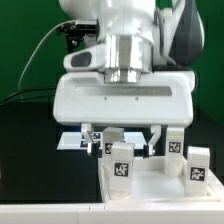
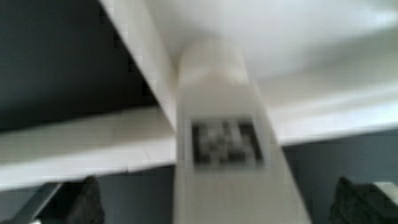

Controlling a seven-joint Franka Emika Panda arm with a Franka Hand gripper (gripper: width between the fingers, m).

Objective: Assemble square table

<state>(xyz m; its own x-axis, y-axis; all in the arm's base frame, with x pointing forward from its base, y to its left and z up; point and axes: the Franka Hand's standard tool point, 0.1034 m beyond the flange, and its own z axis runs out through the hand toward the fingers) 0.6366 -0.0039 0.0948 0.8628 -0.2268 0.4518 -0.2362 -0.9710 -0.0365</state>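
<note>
On the black table (image 1: pixel 25 140), tagged legs (image 1: pixel 122 160) stand on the white slab (image 1: pixel 160 187); jaws spread apart, empty.

— From where is the scene taken in the exterior view?

— It is taken low and near, a little above the worktop (image 1: pixel 30 140), facing the arm head-on.

— And the wrist view?

— It is pointed down past the end effector (image 2: pixel 219 200), very near and blurred. One tagged leg (image 2: pixel 222 130) is seen, perhaps shared with the exterior view; which cannot be told.
</note>
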